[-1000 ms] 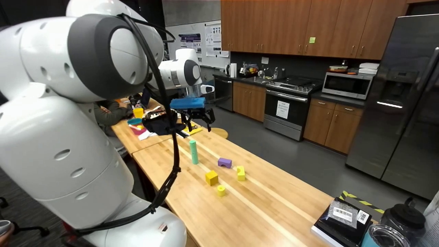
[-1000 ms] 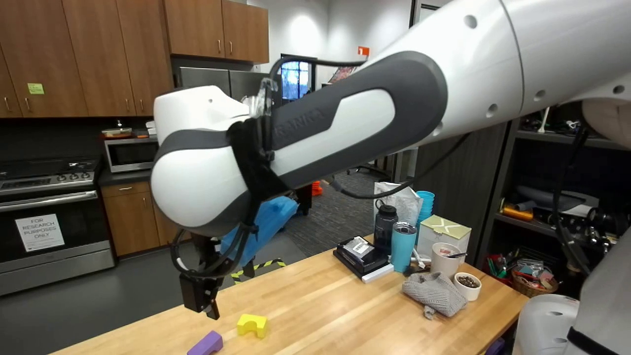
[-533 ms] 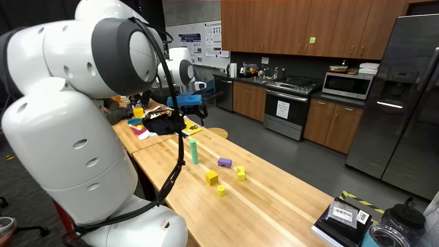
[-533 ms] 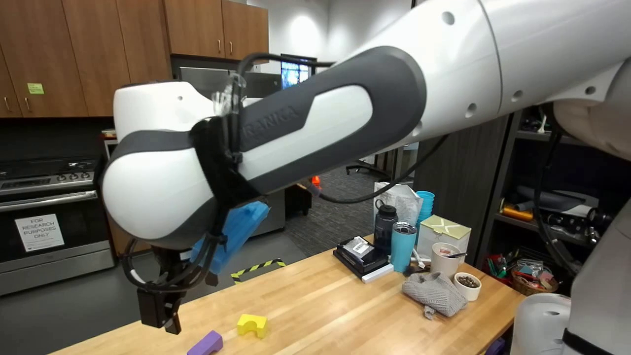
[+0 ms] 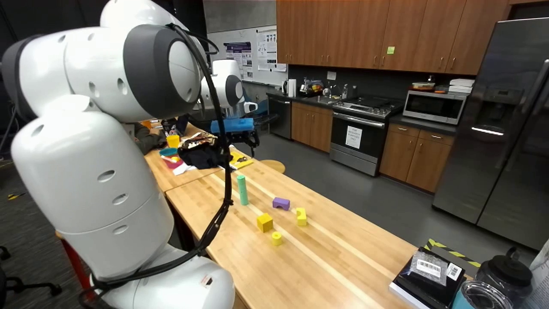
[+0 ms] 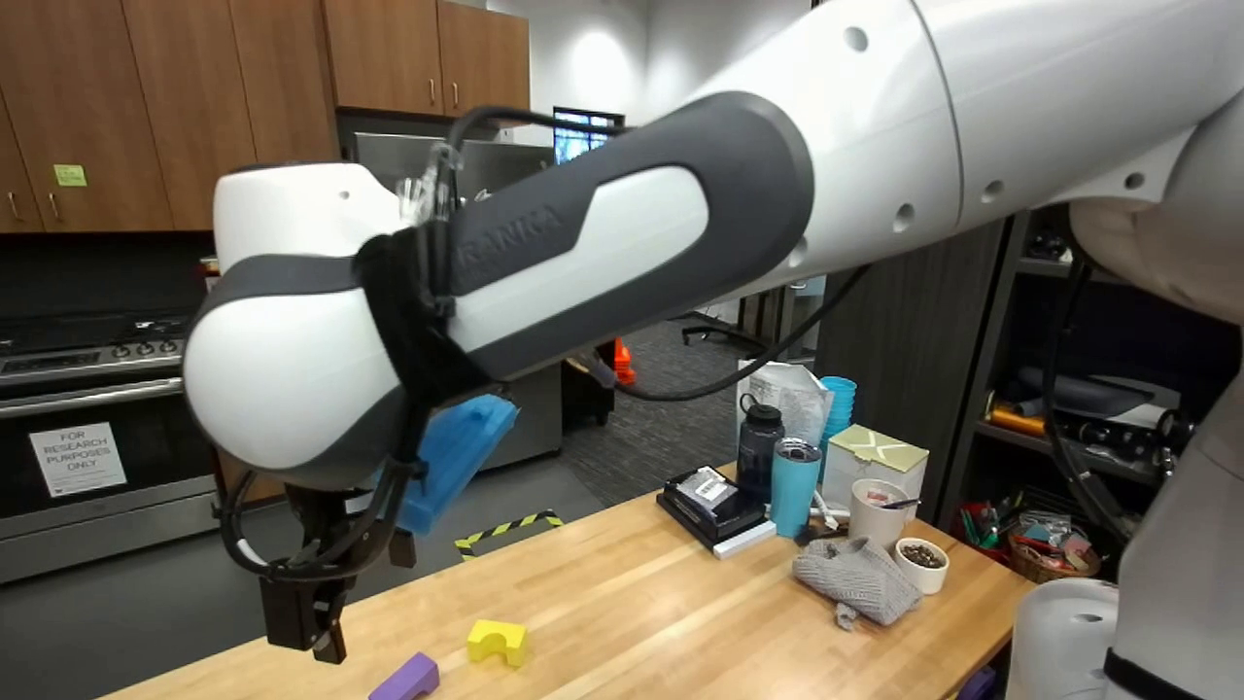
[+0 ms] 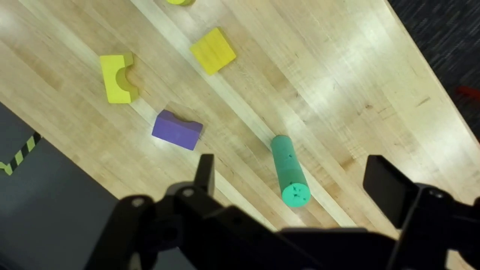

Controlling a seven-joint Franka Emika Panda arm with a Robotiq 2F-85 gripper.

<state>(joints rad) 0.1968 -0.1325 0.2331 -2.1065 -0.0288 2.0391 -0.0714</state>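
Note:
My gripper (image 7: 291, 174) is open and empty above the wooden table. In the wrist view an upright green cylinder (image 7: 288, 161) stands below, between the spread fingers and not touched. It also stands in an exterior view (image 5: 242, 191). Beside it lies a purple arch block (image 7: 177, 130), which shows in both exterior views (image 5: 281, 203) (image 6: 406, 678). A yellow arch block (image 7: 114, 78) lies beyond the purple one, also in both exterior views (image 5: 301, 216) (image 6: 497, 642). A yellow cube (image 7: 213, 51) and a small yellow cylinder (image 5: 276, 238) are farther from the gripper.
A black box (image 6: 717, 506), dark bottle (image 6: 760, 449), teal tumbler (image 6: 795, 486), grey cloth (image 6: 857, 578) and small bowl (image 6: 921, 565) stand at one table end. A black bag (image 5: 203, 154) and cups lie at the opposite end. A cable (image 5: 223, 189) hangs along the arm.
The arm has swung leftward in an exterior view, carrying the open gripper left past the purple block; the motion slows in the last half second. The blocks have not moved.

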